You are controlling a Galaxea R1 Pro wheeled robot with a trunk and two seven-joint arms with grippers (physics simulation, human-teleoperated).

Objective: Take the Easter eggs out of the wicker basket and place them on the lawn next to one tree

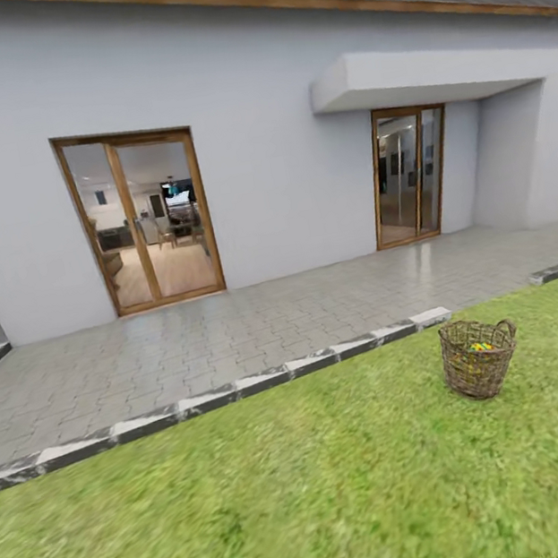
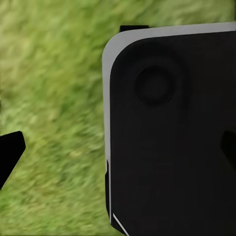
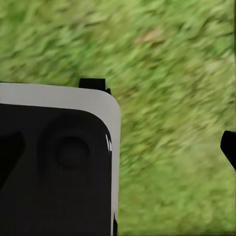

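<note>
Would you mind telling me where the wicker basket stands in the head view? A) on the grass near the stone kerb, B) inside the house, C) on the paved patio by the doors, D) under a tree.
A: the basket stands on the grass, just on the lawn side of the kerb, with coloured eggs glimpsed inside.

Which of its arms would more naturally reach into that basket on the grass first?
Probably the right. In the head view the wicker basket, with colourful eggs inside, stands on the lawn to the robot's right. It is too far for either arm; both wrist cameras look at grass.
</note>
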